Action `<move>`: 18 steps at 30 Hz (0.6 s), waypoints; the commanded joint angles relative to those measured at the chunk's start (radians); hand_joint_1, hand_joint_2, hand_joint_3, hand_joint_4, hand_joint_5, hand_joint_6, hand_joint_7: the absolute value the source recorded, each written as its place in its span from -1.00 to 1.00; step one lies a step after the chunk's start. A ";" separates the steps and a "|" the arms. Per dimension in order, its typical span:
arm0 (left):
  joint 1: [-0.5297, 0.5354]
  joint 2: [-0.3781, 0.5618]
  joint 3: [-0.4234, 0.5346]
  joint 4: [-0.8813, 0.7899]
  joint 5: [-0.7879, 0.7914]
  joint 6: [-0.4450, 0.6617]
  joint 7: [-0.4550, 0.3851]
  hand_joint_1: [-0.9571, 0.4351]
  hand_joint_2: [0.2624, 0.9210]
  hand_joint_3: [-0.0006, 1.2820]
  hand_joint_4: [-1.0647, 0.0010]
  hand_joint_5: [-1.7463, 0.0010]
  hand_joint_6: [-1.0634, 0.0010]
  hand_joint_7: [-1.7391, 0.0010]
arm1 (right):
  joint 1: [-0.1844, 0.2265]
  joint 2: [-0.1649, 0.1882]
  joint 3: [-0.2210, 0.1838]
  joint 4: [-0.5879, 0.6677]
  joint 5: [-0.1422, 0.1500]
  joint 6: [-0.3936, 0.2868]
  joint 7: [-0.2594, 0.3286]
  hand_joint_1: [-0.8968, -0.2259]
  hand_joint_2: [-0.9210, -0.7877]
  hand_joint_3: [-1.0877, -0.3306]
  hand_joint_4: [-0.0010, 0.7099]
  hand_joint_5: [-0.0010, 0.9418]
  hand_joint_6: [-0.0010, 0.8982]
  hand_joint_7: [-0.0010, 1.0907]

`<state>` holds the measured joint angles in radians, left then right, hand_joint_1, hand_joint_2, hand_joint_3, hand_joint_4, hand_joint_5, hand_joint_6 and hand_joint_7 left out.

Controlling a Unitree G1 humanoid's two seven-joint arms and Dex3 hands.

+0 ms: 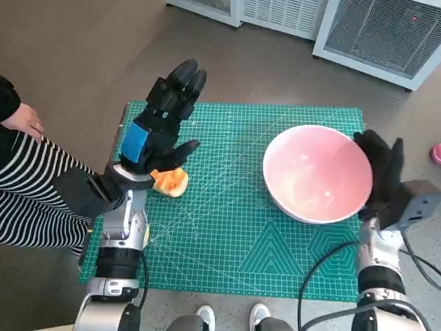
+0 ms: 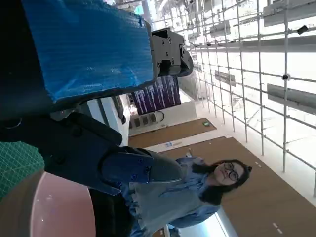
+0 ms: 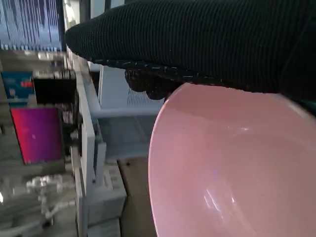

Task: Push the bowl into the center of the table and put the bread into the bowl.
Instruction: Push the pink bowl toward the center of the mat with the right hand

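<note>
Here, the counter (image 1: 227, 255) with its green cutting mat fills the middle of the head view, and the pink bowl (image 1: 317, 172) sits at centre right of the frame, still off toward the mat's right edge. The right hand (image 1: 383, 181) in its knitted glove lies against the bowl's outer right rim, fingers up along the wall and holding nothing (the right wrist view shows the glove lying right along the rim). The step in hand looks like the push: press flat and low on the wall, sliding the bowl toward frame left until it reaches the mat's middle, keeping the force level so the rim does not tip or skate away.

The left hand (image 1: 162, 114) hangs over the upper left of the mat, fingers spread and empty. The bread (image 1: 171, 182), a small orange-brown piece, lies on the mat at centre left of the frame, partly hidden under that hand; I cannot tell whether the hand touches it.

Around the counter: a person in a striped garment (image 1: 31, 193) stands at the left edge of the frame close to the left arm, white grilled units (image 1: 375, 31) line the top of the frame, and shoes (image 1: 231, 316) show at the bottom edge. Black cables (image 1: 324, 293) trail over the mat's lower right corner beside the right forearm and could snag.
</note>
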<state>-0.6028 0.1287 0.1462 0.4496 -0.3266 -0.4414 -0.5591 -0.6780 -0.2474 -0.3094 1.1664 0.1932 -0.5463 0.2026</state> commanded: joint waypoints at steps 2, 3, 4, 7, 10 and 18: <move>0.012 0.003 0.006 -0.011 0.001 -0.014 0.009 -0.50 1.00 -0.59 0.82 0.98 1.00 0.55 | -0.009 0.035 0.016 0.017 -0.010 0.012 0.013 -0.25 -1.00 -0.16 -0.61 -0.97 -0.79 -0.38; 0.014 0.003 0.005 -0.013 0.002 -0.013 0.010 -0.50 1.00 -0.59 0.82 0.98 1.00 0.55 | -0.011 0.039 0.018 0.017 -0.010 0.013 0.015 -0.24 -1.00 -0.15 -0.61 -0.97 -0.79 -0.38; 0.015 0.002 0.005 -0.014 0.002 -0.012 0.011 -0.49 1.00 -0.59 0.82 0.98 1.00 0.54 | -0.013 0.042 0.019 0.017 -0.010 0.014 0.016 -0.24 -1.00 -0.15 -0.61 -0.97 -0.79 -0.38; 0.019 0.001 0.004 -0.020 0.003 -0.011 0.015 -0.49 1.00 -0.59 0.82 0.98 1.00 0.54 | -0.020 0.056 0.024 0.015 -0.008 0.014 0.021 -0.24 -1.00 -0.13 -0.62 -0.98 -0.80 -0.39; 0.023 0.001 0.002 -0.025 0.005 -0.013 0.019 -0.49 1.00 -0.59 0.82 0.98 1.00 0.53 | -0.026 0.065 0.030 0.016 -0.010 0.014 0.023 -0.25 -1.00 -0.12 -0.62 -0.98 -0.80 -0.39; 0.034 0.003 0.001 -0.039 0.005 -0.012 0.026 -0.49 1.00 -0.59 0.82 0.98 1.00 0.53 | -0.046 0.092 0.040 0.020 -0.008 0.021 0.027 -0.28 -1.00 -0.12 -0.63 -0.99 -0.82 -0.40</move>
<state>-0.5817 0.1284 0.1466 0.4335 -0.3253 -0.4413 -0.5364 -0.7247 -0.1740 -0.2733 1.1696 0.1913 -0.5458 0.2223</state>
